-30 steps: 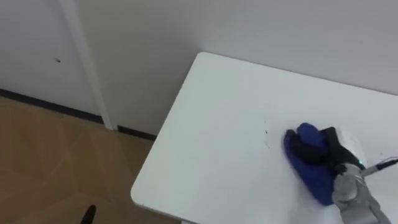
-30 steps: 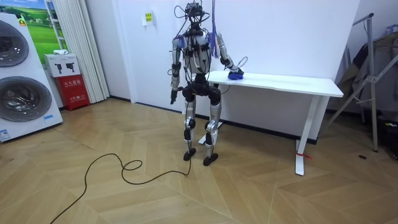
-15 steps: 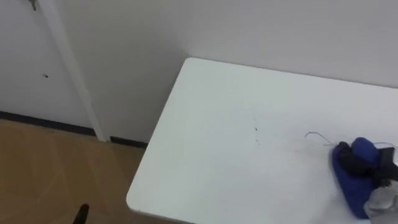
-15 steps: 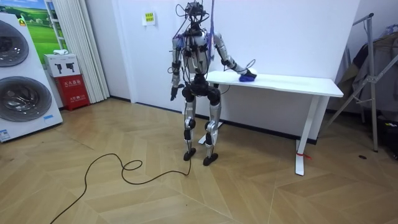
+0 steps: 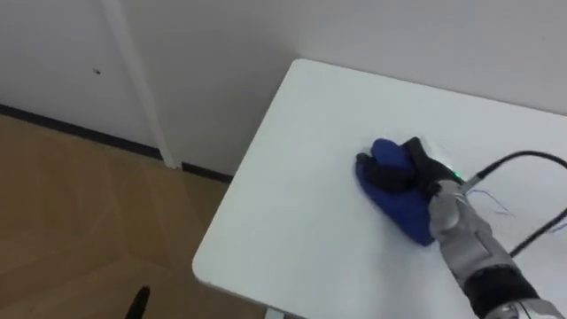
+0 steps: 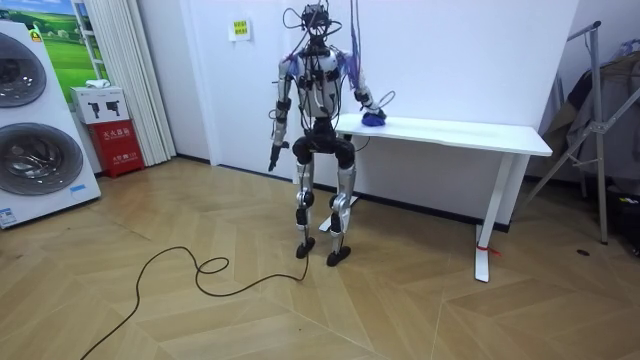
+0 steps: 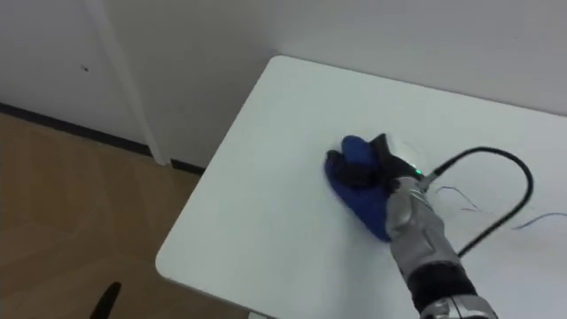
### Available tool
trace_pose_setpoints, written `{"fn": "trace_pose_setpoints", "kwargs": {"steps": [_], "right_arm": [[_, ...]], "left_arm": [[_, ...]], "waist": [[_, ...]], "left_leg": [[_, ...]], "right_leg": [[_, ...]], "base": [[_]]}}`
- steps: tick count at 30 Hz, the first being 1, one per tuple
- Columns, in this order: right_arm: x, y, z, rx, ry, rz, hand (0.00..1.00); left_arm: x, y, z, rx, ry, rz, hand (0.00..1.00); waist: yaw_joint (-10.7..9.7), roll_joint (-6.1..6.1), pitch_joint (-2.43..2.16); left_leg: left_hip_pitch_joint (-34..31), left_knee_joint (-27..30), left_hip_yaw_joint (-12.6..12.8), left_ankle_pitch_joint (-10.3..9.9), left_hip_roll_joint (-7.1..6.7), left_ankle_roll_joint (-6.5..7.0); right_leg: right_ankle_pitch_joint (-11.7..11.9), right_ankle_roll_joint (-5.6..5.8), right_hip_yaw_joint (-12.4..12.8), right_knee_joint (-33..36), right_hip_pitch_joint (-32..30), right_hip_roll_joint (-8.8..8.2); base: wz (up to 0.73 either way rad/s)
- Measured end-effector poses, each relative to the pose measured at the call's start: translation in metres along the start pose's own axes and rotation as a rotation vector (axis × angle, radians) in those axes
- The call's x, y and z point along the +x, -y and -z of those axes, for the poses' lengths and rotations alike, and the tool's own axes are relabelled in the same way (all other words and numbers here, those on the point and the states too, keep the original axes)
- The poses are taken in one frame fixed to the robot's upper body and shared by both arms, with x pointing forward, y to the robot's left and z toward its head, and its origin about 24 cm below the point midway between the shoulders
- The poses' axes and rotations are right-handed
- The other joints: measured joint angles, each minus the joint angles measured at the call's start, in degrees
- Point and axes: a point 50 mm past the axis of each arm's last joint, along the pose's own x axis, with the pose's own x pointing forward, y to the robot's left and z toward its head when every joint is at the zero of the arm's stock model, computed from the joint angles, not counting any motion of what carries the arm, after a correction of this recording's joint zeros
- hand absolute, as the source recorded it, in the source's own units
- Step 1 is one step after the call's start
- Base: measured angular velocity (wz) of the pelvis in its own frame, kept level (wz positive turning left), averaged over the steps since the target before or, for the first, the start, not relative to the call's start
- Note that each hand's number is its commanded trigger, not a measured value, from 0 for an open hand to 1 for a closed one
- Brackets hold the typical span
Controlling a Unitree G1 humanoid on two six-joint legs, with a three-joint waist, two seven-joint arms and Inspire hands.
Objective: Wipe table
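1. Blue cloth [image 5: 400,211] lies on the white table [image 5: 292,204], near the table's left end and about midway between the near edge and the far edge.
2. The cloth's long axis runs diagonally, in line with the robot's forearm. One end is a bunched lobe pointing up-left toward the table's far left corner. The other end trails down-right under the wrist.
3. Right hand [image 5: 415,173] sits on top of the cloth. Its dark fingers are curled down into the cloth and grip it, and blue fabric bulges up around them.
4. The cloth rests flat on the tabletop.
5. In the room view the robot stands upright on the wood floor [image 6: 200,320] at the table's end, on the room view's left. It faces the white wall [image 6: 450,50] with its right arm reaching onto the tabletop.
6. Left hand [image 6: 270,160] hangs at the robot's side, well apart from the table. It is too small to tell how its fingers are set.
7. A washing machine [image 6: 35,130] and a red box [image 6: 118,148] stand at the room view's left, well apart from the robot.
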Motion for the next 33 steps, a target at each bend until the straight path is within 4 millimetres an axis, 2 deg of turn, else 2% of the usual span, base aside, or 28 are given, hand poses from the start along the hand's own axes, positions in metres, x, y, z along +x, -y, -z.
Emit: {"fn": "trace_pose_setpoints", "kwargs": {"steps": [2, 5, 7, 8, 10, 14, 17, 20, 23, 25, 26, 27, 28, 30, 31, 33], "right_arm": [[-0.002, 0.011, 0.036, 0.044, -0.117, 0.041, 1.0], [-0.009, 0.024, 0.071, 0.079, -0.224, 0.098, 1.0], [-0.018, 0.034, 0.101, 0.097, -0.311, 0.159, 1.0], [-0.021, 0.035, 0.107, 0.095, -0.325, 0.17, 1.0], [-0.031, 0.038, 0.127, 0.087, -0.378, 0.205, 1.0], [-0.037, 0.039, 0.136, 0.079, -0.406, 0.227, 1.0], [-0.034, 0.035, 0.13, 0.064, -0.399, 0.223, 1.0], [-0.022, 0.03, 0.104, 0.041, -0.375, 0.205, 1.0], [-0.008, 0.015, 0.054, -0.025, -0.261, 0.126, 1.0], [-0.002, -0.005, -0.012, -0.082, -0.05, 0.006, 1.0], [-0.002, -0.011, -0.029, -0.094, 0.002, -0.022, 1.0], [-0.002, -0.018, -0.059, -0.101, 0.087, -0.068, 1.0], [0.0, -0.019, -0.074, -0.101, 0.126, -0.097, 1.0], [0.004, -0.017, -0.08, -0.108, 0.134, -0.116, 1.0], [0.006, -0.017, -0.075, -0.113, 0.117, -0.119, 1.0], [0.007, -0.013, -0.06, -0.091, 0.094, -0.102, 1.0]], "left_arm": [[0.001, -0.013, 0.003, -0.046, -0.009, -0.036, 0.0], [0.001, -0.021, 0.004, -0.073, -0.014, -0.059, 0.0], [0.001, -0.027, 0.007, -0.072, -0.016, -0.075, 0.0], [0.001, -0.028, 0.009, -0.073, -0.018, -0.077, 0.0], [0.0, -0.028, 0.019, -0.07, -0.041, -0.08, 0.0], [0.0, -0.028, 0.018, -0.067, -0.038, -0.086, 0.0], [0.0, -0.023, 0.016, -0.057, -0.033, -0.077, 0.0], [0.0, -0.008, 0.016, -0.044, -0.034, -0.035, 0.0], [0.0, 0.005, 0.015, -0.015, -0.052, 0.002, 0.0], [0.001, 0.008, 0.013, 0.004, -0.075, 0.014, 0.0], [0.001, 0.009, 0.012, 0.004, -0.078, 0.017, 0.0], [0.001, 0.012, 0.007, 0.002, -0.073, 0.023, 0.0], [0.001, 0.015, 0.002, 0.004, -0.062, 0.033, 0.0], [0.0, 0.015, 0.003, 0.01, -0.061, 0.034, 0.0], [0.0, 0.012, 0.008, 0.015, -0.076, 0.026, 0.0], [0.0, 0.008, 0.017, 0.024, -0.102, 0.011, 0.0]], "waist": [[-1.06, -0.41, -0.25], [-1.93, -0.23, -0.29], [-2.98, 0.07, -0.56], [-3.29, 0.17, -0.62], [-4.97, 0.71, -1.25], [-5.67, 1.06, -1.32], [-5.17, 1.57, -1.25], [-3.36, 2.82, -1.15], [-1.04, 3.03, -1.11], [0.31, 2.58, -0.81], [0.75, 2.37, -0.82], [1.41, 2.24, -0.19], [2.06, 2.3, 0.15], [3.1, 2.29, 0.11], [3.86, 2.28, 0.1], [3.02, 2.09, 0.02]], "left_leg": [[0.05, 0.0, -0.11, -0.34, -0.05, 0.51], [0.23, 0.11, 0.15, -0.57, -0.12, 0.83], [0.39, 0.15, 0.69, -0.71, -0.06, 1.03], [0.61, 0.13, 0.76, -0.72, -0.07, 1.03], [1.89, -0.12, 0.84, -0.74, -0.28, 1.06], [3.3, -0.54, 1.67, -0.81, 0.19, 1.02], [4.07, -0.53, 2.43, -0.96, 0.54, 0.94], [4.2, -0.58, 4.36, -0.91, 0.79, 0.73], [3.13, -0.55, 6.91, -0.52, 1.69, 0.14], [1.5, -0.57, 7.76, 0.07, 2.39, -0.57], [0.96, -0.55, 7.67, 0.24, 2.48, -0.71], [0.31, -0.51, 7.28, 0.59, 2.55, -0.92], [-0.15, -0.44, 6.14, 1.0, 2.41, -0.99], [-0.94, -0.71, 4.22, 1.89, 1.96, -0.96], [-1.1, -0.76, 3.38, 1.91, 1.73, -0.96], [-1.12, -0.7, 2.13, 1.91, 1.29, -0.96]], "right_leg": [[0.08, 0.28, -0.37, -0.33, 0.6, 0.04], [0.15, 0.39, -0.27, -0.31, 1.07, 0.01], [0.23, 0.52, -0.05, -0.32, 1.26, 0.02], [0.23, 0.52, -0.02, -0.33, 1.46, 0.02], [0.23, 0.53, 0.13, -0.33, 2.56, 0.03], [0.23, 0.53, 1.27, -0.28, 3.51, 0.21], [0.27, 0.46, 1.79, 0.16, 3.83, 0.36], [0.61, -0.09, 4.05, 1.13, 2.45, 0.78], [1.06, -0.95, 6.27, 2.24, -0.36, 1.52], [1.38, -1.9, 6.92, 2.57, -2.55, 2.13], [1.43, -2.09, 6.84, 2.59, -3.05, 2.2], [1.48, -2.3, 6.37, 2.47, -3.39, 2.25], [1.46, -2.42, 5.66, 1.99, -3.99, 2.2], [1.16, -2.26, 3.66, 1.59, -3.94, 1.5], [0.9, -2.18, 2.44, 1.61, -3.58, 1.16], [0.63, -1.76, 0.62, 0.96, -2.28, 0.82]], "base": [[0.13], [0.0], [-0.12], [-0.09], [-0.02], [-0.15], [-0.2], [-0.44], [-0.47], [-0.26], [0.11], [0.37], [0.7], [0.66], [0.42], [0.52]]}}
